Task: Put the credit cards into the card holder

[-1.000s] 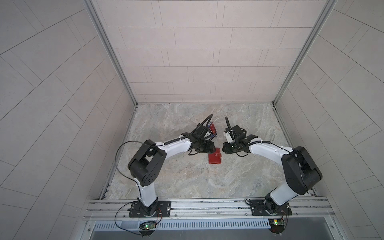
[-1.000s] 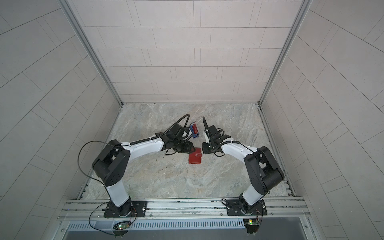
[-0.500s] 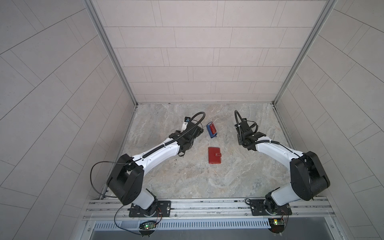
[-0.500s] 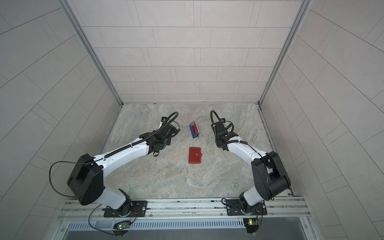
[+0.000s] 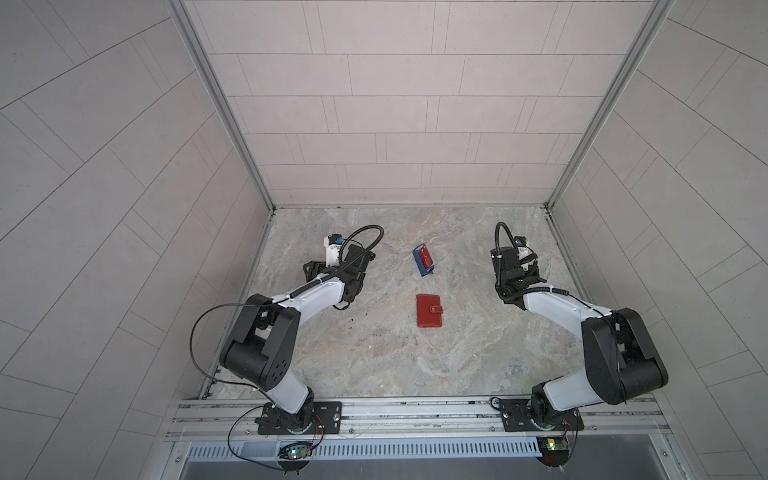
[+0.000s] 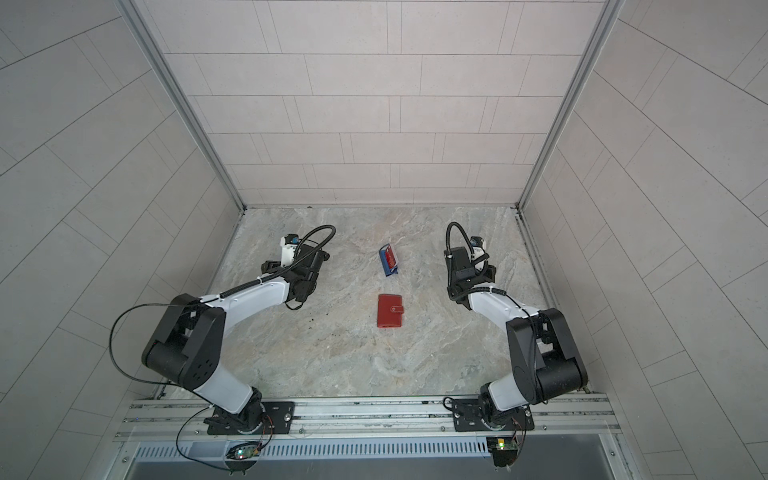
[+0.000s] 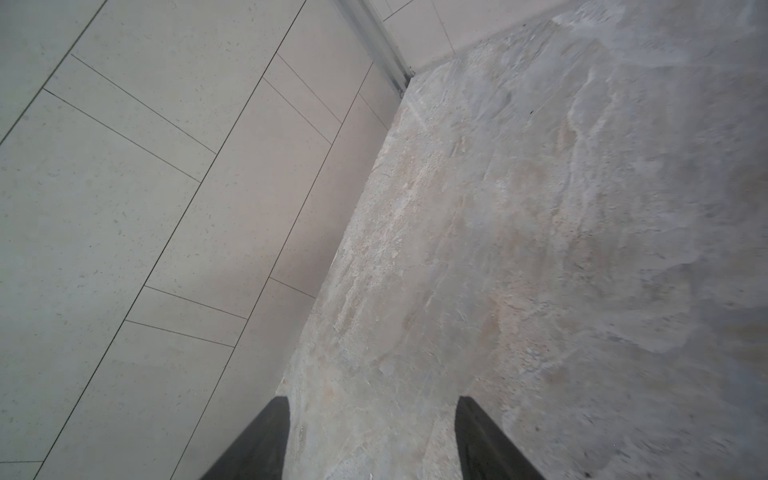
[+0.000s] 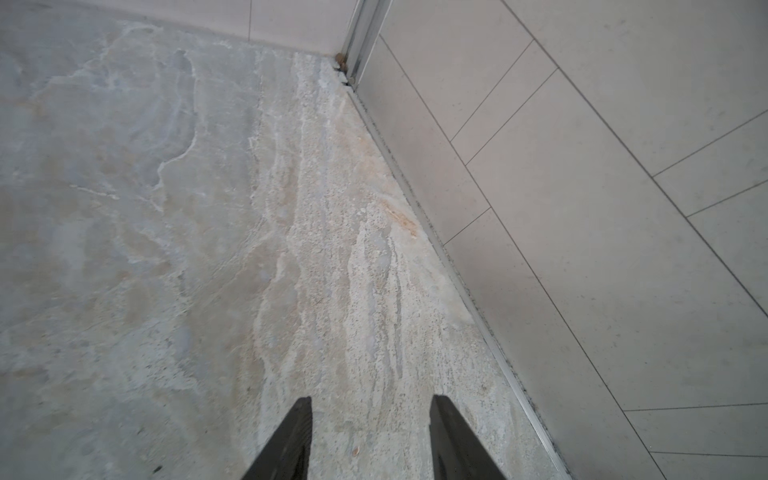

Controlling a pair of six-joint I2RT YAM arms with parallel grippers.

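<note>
The card holder (image 5: 430, 311) (image 6: 390, 310), a red wallet, lies folded shut on the marbled tabletop with its snap tab fastened, in the middle in both top views. Behind it, a red credit card (image 5: 424, 258) (image 6: 390, 258) leans in a small blue stand (image 5: 428, 272). No other cards can be made out. My left gripper (image 7: 372, 401) is open over bare tabletop near the left wall, holding nothing. My right gripper (image 8: 370, 399) is open over bare tabletop near the right wall, also holding nothing. Both arms' wrists (image 5: 349, 266) (image 5: 513, 268) sit far to either side of the wallet.
Tiled walls close in the tabletop on three sides; the left wall (image 7: 166, 208) and the right wall (image 8: 602, 208) stand close to the grippers. A metal rail (image 5: 415, 411) with the arm bases runs along the front edge. Small dark specks (image 5: 361, 328) lie left of the wallet.
Both arms have swung away from the wallet and stand well apart, out toward the side walls. Both grippers have opened wider. The wallet and stand have stayed put.
</note>
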